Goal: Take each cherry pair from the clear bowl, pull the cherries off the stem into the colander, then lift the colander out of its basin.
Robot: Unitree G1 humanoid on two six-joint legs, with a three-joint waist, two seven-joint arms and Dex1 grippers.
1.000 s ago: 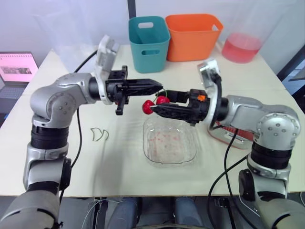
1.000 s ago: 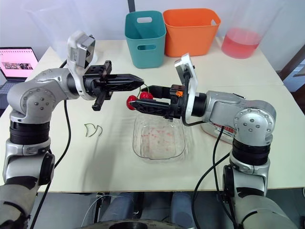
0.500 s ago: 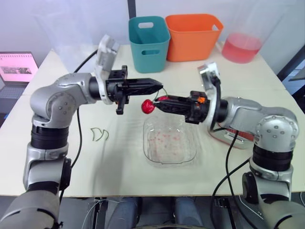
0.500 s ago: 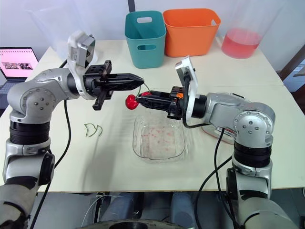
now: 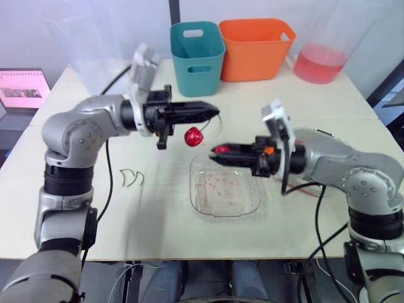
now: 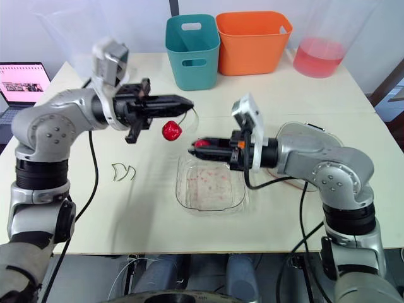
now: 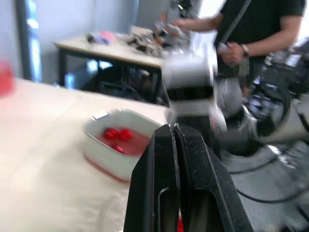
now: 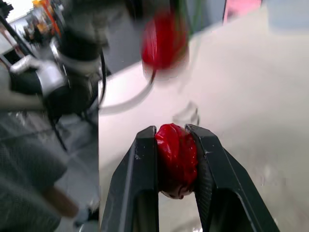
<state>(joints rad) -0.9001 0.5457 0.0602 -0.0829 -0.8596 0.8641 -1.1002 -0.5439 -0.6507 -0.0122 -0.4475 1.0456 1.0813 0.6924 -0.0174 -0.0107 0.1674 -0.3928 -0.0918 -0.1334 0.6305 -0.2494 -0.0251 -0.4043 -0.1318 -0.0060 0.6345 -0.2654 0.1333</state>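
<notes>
My left gripper (image 5: 212, 113) is shut on a thin green stem, and one red cherry (image 5: 194, 136) hangs from it above the table. My right gripper (image 5: 216, 152) is shut on the other cherry (image 8: 176, 159), held apart from the stem, over the far edge of the clear bowl (image 5: 208, 202). The bowl holds only reddish specks. The white basin (image 7: 113, 162) with the colander stands behind my right forearm, with a few cherries (image 7: 118, 134) in it.
A teal bin (image 5: 197, 53), an orange bin (image 5: 255, 47) and a container of pink liquid (image 5: 320, 63) line the table's far side. Two bare stems (image 5: 131, 178) lie left of the bowl. A laptop (image 5: 22, 88) sits far left. A person (image 7: 251, 29) stands beyond the table.
My right gripper closed on one cherry and drew it down and to the right, off the stem. The left gripper kept the stem, and the remaining cherry now hangs alone under it.
</notes>
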